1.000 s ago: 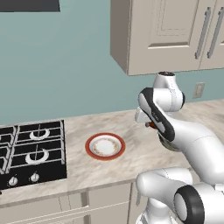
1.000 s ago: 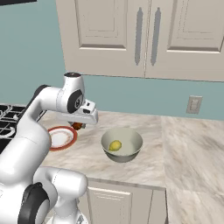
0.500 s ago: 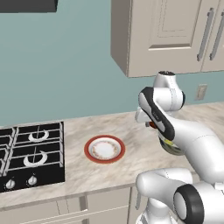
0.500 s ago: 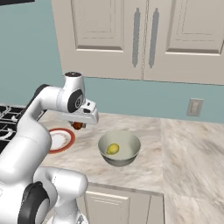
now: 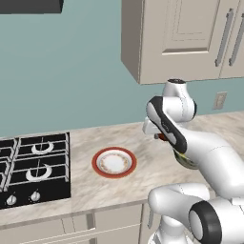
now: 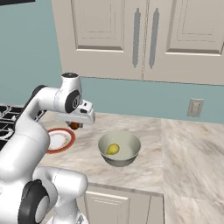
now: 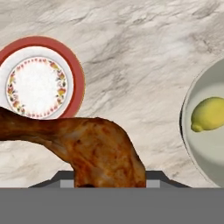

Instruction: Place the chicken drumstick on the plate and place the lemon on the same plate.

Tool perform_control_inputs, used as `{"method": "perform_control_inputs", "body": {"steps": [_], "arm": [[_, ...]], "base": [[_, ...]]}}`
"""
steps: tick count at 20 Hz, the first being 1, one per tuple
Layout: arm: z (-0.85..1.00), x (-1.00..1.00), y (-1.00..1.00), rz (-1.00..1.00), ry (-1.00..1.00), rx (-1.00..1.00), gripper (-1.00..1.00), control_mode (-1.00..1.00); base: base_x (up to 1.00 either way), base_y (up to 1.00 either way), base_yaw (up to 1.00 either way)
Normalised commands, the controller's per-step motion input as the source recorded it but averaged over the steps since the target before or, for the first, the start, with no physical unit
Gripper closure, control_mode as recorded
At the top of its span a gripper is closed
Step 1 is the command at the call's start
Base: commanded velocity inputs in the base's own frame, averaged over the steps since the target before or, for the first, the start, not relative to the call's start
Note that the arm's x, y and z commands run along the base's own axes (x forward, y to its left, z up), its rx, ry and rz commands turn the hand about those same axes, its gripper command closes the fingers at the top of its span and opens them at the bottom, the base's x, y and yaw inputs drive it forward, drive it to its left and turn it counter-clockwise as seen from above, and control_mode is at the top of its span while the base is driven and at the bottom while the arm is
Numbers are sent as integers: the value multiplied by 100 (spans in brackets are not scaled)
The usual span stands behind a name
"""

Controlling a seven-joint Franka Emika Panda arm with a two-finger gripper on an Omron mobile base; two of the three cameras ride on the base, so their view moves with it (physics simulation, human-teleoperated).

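Marble counter: pale and veined, carries stove, plate and bowl; runs under beige cabinets.
Stove: black, at far left of counter, well apart from the work.
Arm: bent over counter, wrist between plate and bowl.
Bowl: pale grey, on counter to the right of plate, near it but not touching.
Plate: red rim, white patterned centre, flat on counter between stove and bowl; nothing on it yet.
Hand: raised above counter, closed on drumstick's meaty end; fingertips showing on both sides of the meat in hand view.
Drumstick: orange-brown, off the counter, lying crosswise in the grip, thin end pointing toward plate side; seen as a small brown lump under the hand in right base view.
Lemon: yellow, lying inside bowl, untouched.
Step in hand: carrying drumstick from bowl side toward plate; first half of task, judged about a third done.
Next move: bring hand over plate centre, lower until meat nears the white middle, then release; lemon pickup from bowl to follow.
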Motion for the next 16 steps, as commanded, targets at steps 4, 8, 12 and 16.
{"method": "perform_control_inputs", "body": {"steps": [4,8,12,16], "arm": [[-22,0,65,0,2,0,100,-100],[-25,0,73,0,7,0,100,-100],[-34,3,69,0,5,0,100,-100],[-32,15,60,0,1,0,100,-100]], "base": [[0,0,0],[0,0,0],[0,0,0],[0,0,0]]}}
